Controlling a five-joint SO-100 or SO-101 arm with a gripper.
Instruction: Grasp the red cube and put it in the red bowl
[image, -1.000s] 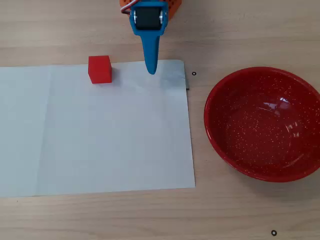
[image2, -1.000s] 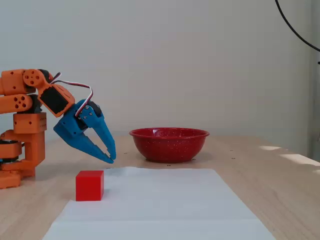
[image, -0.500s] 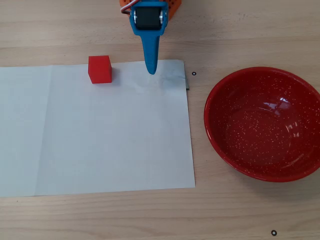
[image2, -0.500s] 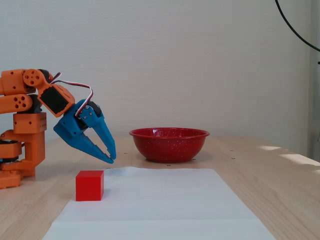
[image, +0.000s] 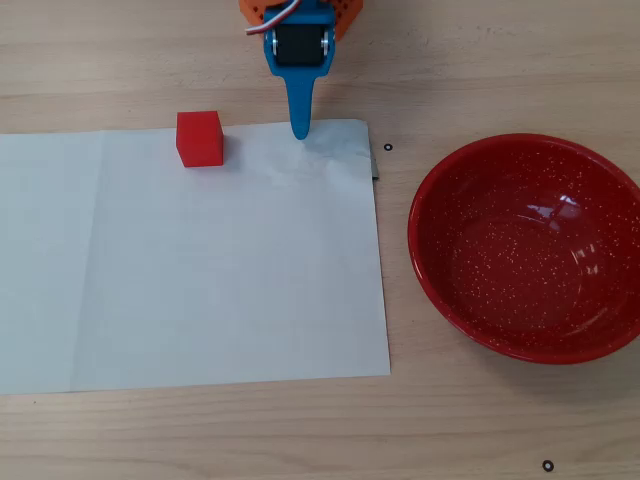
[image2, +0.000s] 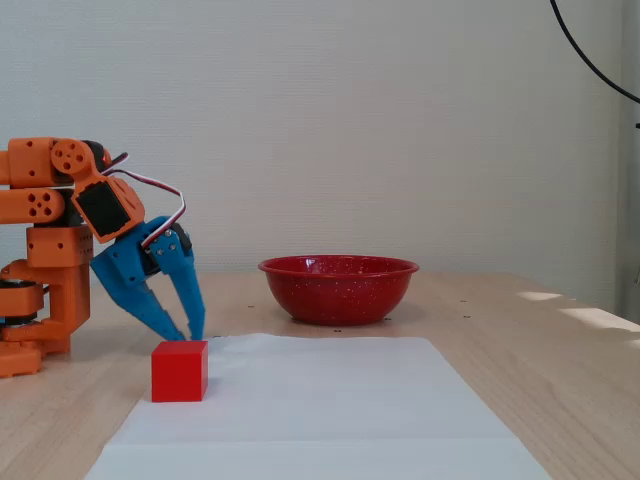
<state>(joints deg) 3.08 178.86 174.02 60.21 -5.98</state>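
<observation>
The red cube sits on the white paper near its far edge; in the fixed view the cube is in front of the arm. My blue gripper points down at the paper's far edge, to the right of the cube in the overhead view and apart from it. In the fixed view the gripper has its jaws together at the tips and holds nothing. The red speckled bowl stands empty on the wood at the right of the overhead view, and in the fixed view the bowl is behind the paper.
A white paper sheet covers the left and middle of the wooden table. The orange arm base stands at the left in the fixed view. Small black dots mark the table.
</observation>
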